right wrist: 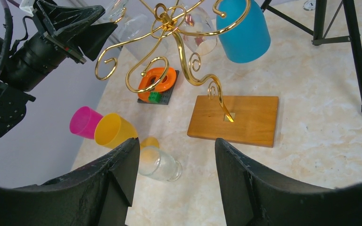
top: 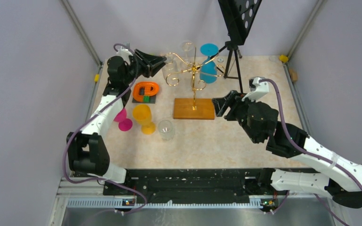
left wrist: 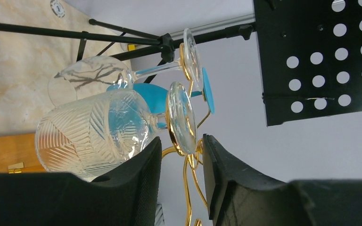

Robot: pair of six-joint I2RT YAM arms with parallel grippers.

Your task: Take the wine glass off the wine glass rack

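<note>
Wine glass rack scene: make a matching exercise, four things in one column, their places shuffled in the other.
1 blue wine glass
2 yellow glass
3 orange ring
4 patterned clear glass

A on a black square
B hanging beside the left pincer
C standing directly on the table
D hanging on the rack, tripod side

Pairs: 1-D, 2-C, 3-A, 4-B

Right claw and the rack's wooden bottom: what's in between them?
Nothing. In the top view the right claw sits just beside the wooden base of the wine glass rack, with no table showing between them.
</note>
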